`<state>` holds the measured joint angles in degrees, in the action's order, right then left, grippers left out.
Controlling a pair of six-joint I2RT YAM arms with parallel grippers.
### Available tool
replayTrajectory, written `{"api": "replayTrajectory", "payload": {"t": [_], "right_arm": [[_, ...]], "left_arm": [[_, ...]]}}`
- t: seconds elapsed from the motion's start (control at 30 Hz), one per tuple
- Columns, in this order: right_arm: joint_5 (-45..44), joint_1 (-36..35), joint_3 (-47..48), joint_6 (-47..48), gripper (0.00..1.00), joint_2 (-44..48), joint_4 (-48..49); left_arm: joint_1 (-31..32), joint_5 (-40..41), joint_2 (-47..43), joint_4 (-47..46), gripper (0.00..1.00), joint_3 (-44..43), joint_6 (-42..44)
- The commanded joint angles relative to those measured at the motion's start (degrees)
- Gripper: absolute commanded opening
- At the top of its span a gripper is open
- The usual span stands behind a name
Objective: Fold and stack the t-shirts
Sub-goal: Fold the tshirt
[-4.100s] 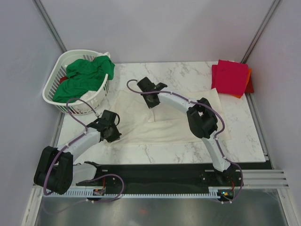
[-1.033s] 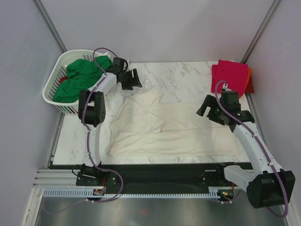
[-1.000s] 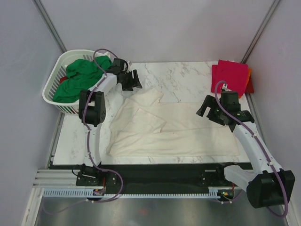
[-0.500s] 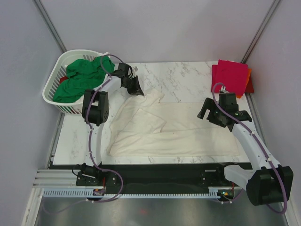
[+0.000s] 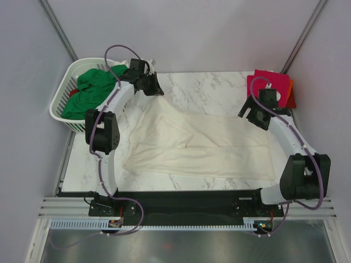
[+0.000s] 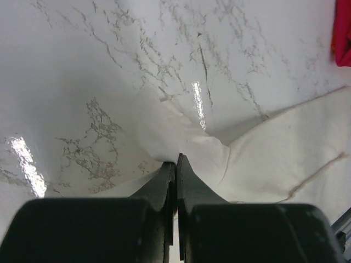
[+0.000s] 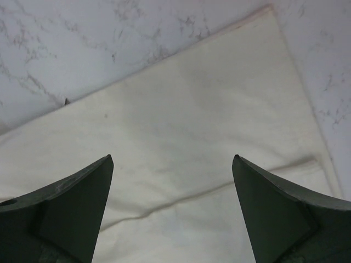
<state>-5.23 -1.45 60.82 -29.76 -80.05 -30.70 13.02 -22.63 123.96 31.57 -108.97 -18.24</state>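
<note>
Marble table (image 5: 203,87) held your cream-white t-shirt (image 5: 219,150) spread across its middle, with bare stone beyond its 12 o'clock edge. Your left gripper (image 6: 176,161), stretched toward 11 o'clock, pinched its corner. Your right gripper (image 7: 172,159) hovered, jaws wide, over the 2 o'clock corner.

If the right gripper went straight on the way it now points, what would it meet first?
The right gripper, jaws open, points down at the cream-white t-shirt, near a corner. It would likely meet that cloth first, with the marble table under it; the gap above cannot be judged.
</note>
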Motion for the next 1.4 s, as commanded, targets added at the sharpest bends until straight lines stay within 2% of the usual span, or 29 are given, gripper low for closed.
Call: {"api": "replayTrajectory", "payload": {"t": [0.0, 0.1, 0.37, 0.47, 0.6, 0.83, 0.93, 0.97, 1.07, 1.23, 1.27, 1.33, 1.37], "right_arm": [[-4.5, 6.5, 4.0, -0.7, 0.97, -7.1, 3.0], [-4.2, 10.1, 4.9, 0.0, 0.94, -12.6, 5.6], [-5.1, 12.3, 9.6, 3.0, 0.82, -24.5, 11.3], [-3.6, 12.8, 11.2, 3.5, 0.81, -27.4, 12.5], [-6.0, 13.4, 13.1, 3.3, 0.81, -30.2, 12.6], [-3.3, 14.0, 14.6, 2.1, 0.79, -33.7, 13.5], [-1.8, 14.1, 12.8, 1.6, 0.70, -33.9, 15.2], [-1.4, 14.1, 12.7, 1.5, 0.62, -33.9, 15.4], [-0.5, 14.0, 11.8, 0.9, 0.52, -33.4, 15.6], [1.1, 13.9, 8.8, 0.8, 0.43, -31.4, 16.6], [1.1, 13.9, 8.4, 1.0, 0.33, -31.0, 17.3], [0.8, 13.9, 8.3, 1.2, 0.27, -31.4, 17.6], [0.8, 13.9, 8.4, 1.1, 0.19, -31.9, 17.5]], "left_arm": [[0.1, 1.9, -4.3, -0.4, 0.02, 1.6, 3.5], [0.4, 1.5, -4.4, -0.4, 0.02, 2.9, 3.9], [2.0, 0.8, -2.1, -0.4, 0.02, 1.9, 4.4], [2.0, 0.9, -1.9, -0.4, 0.02, 2.0, 4.3], [2.4, 0.8, -1.7, -0.4, 0.02, 2.3, 4.3], [2.7, 1.5, -1.4, -0.4, 0.02, 2.6, 4.5], [2.8, 2.0, -1.4, -0.4, 0.02, 2.8, 4.5], [2.8, 2.0, -1.4, -0.4, 0.02, 2.7, 4.5], [2.9, 2.0, -1.3, -0.4, 0.02, 2.6, 4.6], [3.1, 2.2, -0.8, -0.4, 0.02, 2.6, 4.5], [3.1, 2.2, -0.8, -0.4, 0.02, 2.5, 4.5], [3.2, 2.2, -0.8, -0.3, 0.02, 2.6, 4.6], [3.2, 2.2, -0.8, -0.2, 0.02, 2.7, 4.6]]}}
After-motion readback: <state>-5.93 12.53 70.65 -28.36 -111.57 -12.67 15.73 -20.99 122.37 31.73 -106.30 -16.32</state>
